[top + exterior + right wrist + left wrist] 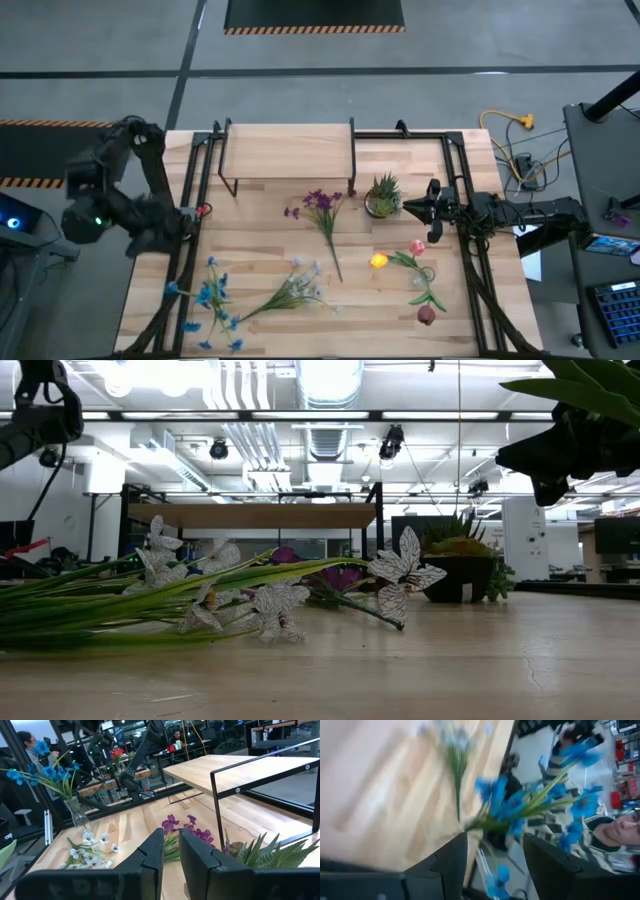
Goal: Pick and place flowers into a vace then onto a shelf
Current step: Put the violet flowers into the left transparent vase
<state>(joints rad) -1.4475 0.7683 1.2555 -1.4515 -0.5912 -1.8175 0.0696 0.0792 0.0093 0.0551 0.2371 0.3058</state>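
Blue flowers stand in a clear glass vase at the table's left near corner, their blooms spread above it. My left gripper hangs open above the table's left edge, with the blue blooms just beyond its fingertips and nothing plainly between them. White flowers and purple flowers lie flat on the table, and a stem with pink, yellow and red blooms stands in another clear glass vase. The shelf stands at the far side. My right gripper waits shut at the table's right.
A small spiky potted plant stands by the shelf's right leg, close to my right gripper. Black frame rails run along both sides of the table. People show in the room beyond the table's left side.
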